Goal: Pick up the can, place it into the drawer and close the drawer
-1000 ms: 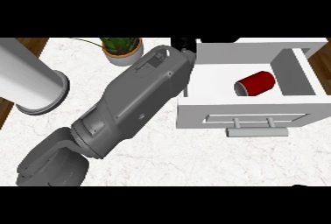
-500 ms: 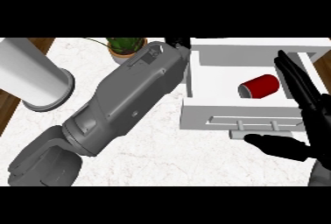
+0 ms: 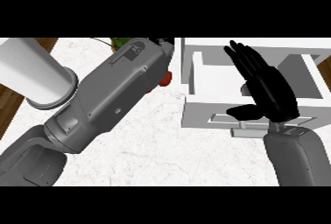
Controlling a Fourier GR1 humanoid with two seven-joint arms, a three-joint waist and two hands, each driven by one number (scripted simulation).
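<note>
Grey forearms (image 3: 110, 96), black right hand (image 3: 268, 89)

right hand (image 3: 270, 94): fingers straight, above open drawer (image 3: 194, 74) | left hand: hidden (behind forearm)

Can hidden behind right hand (image 3: 268, 89); left hand hidden past left forearm (image 3: 110, 96); plant mostly covered.

Right hand (image 3: 268, 89) held open, fingers straight and pointed away, thumb jutting leftward below them. Left forearm (image 3: 107, 100) stretched diagonally up-right, its hand hidden.
</note>
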